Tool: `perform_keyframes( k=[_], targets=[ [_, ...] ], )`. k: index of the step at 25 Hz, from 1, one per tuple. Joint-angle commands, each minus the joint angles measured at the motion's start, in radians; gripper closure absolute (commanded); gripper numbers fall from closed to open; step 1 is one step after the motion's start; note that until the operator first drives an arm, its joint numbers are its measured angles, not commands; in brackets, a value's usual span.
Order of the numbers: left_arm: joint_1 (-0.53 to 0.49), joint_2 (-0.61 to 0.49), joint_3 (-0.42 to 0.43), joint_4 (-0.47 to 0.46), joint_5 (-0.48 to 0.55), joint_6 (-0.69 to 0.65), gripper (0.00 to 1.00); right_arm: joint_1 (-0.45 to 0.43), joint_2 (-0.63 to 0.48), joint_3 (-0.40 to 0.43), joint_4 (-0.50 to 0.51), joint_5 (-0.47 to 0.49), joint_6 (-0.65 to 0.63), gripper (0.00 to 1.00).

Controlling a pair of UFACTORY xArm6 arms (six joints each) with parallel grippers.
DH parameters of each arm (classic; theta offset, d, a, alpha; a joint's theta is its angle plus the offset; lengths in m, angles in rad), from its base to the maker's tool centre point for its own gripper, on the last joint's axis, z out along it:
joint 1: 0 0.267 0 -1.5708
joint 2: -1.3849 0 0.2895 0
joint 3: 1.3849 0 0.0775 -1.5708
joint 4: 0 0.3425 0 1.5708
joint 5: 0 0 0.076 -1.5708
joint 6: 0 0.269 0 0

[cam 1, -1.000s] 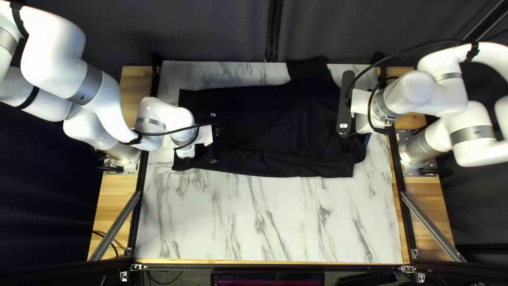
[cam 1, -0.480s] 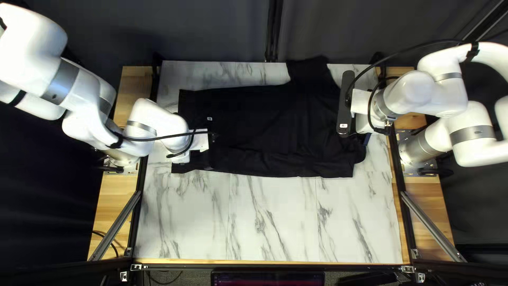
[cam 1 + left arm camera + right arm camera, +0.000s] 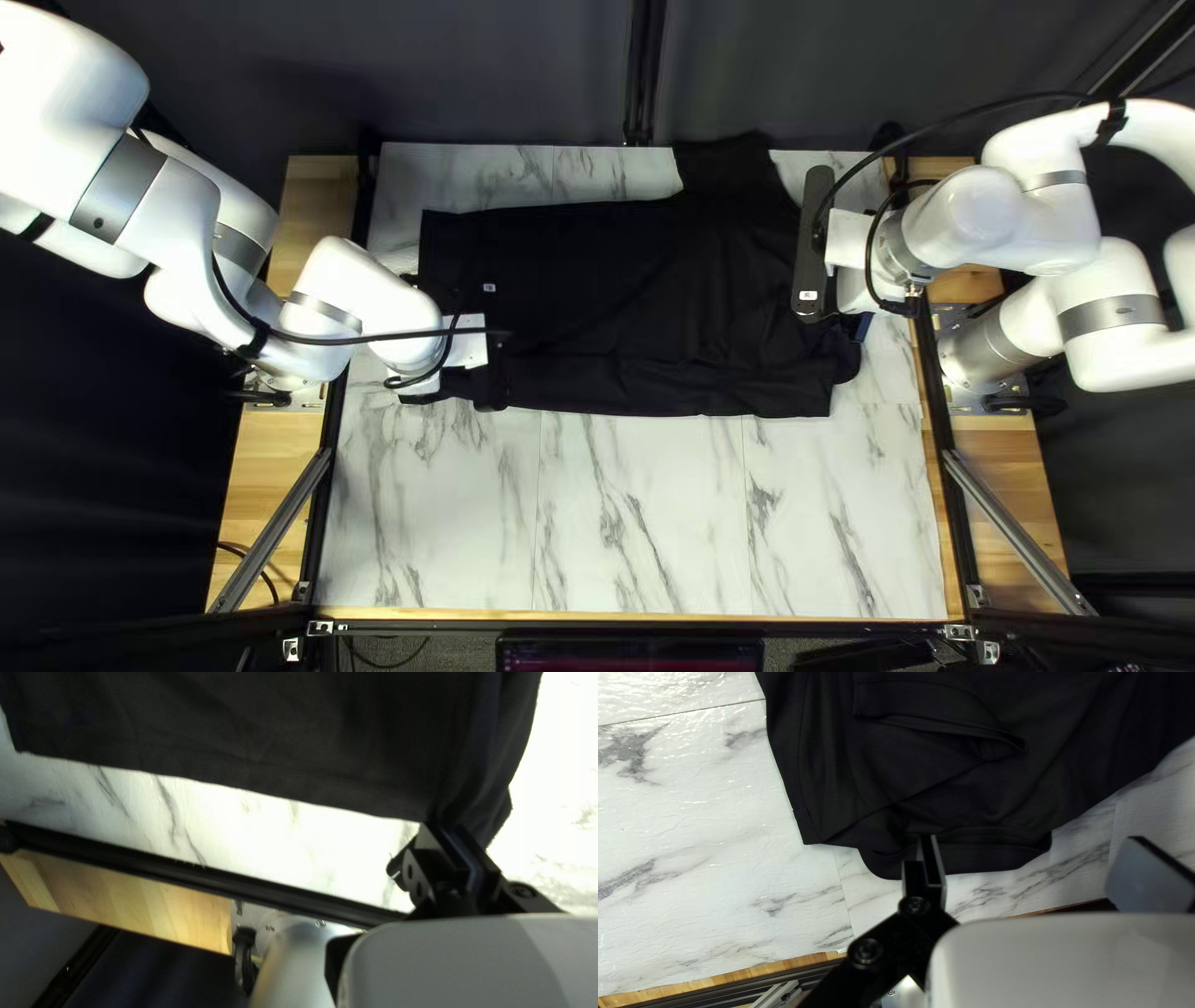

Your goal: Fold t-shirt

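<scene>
One creased black t-shirt (image 3: 610,299) lies spread — left hand (image 3: 467,342) pinching its hem, right hand (image 3: 853,264) wide open, empty.

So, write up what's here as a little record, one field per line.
item: black t-shirt, spread lengthwise
surface: marble-patterned table
sticking out: a sleeve-like piece, toward the curtain
left gripper: shut on the t-shirt, near a corner of its straight end
right gripper: open, near what looks like the collar
</scene>
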Motion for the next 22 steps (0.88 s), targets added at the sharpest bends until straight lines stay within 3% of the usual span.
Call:
perform_keyframes(
  k=[1,11,16,22],
  targets=[
    [-0.032,0.024,-0.059,-0.01,0.057,-0.022,1.0,0.0,0.0,0.0,0.0,0.0,0.0,0.0],
    [-0.091,0.119,-0.155,-0.032,0.073,-0.032,0.99,0.0,0.0,0.0,0.0,0.0,0.0,0.0],
    [-0.053,0.121,-0.121,-0.036,0.021,0.019,0.99,0.0,0.0,0.0,0.0,0.0,0.0,0.0],
    [0.077,0.063,-0.017,-0.01,-0.051,0.114,0.99,0.0,0.0,0.0,0.0,0.0,0.0,0.0]
  ],
)
